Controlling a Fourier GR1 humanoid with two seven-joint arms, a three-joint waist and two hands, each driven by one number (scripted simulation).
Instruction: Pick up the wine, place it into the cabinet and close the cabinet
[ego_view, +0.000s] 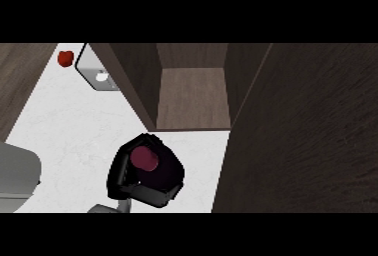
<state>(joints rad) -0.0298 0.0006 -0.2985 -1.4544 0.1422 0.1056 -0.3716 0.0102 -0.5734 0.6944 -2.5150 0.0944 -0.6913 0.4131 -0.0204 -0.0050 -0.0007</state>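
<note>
Head view shows our left hand (148, 172) curled round the wine (144, 159), carrying it; next we lift it far into the open cabinet (192, 100)

Single head view, looking steeply down, close over the counter (81, 125) and into the open cabinet (192, 95) ahead

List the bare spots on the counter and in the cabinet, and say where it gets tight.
The cabinet floor between its side walls is bare. The white counter is bare from the cabinet's left wall towards the red object. It is tight at the open door, beside the hand curled round the wine.
</note>
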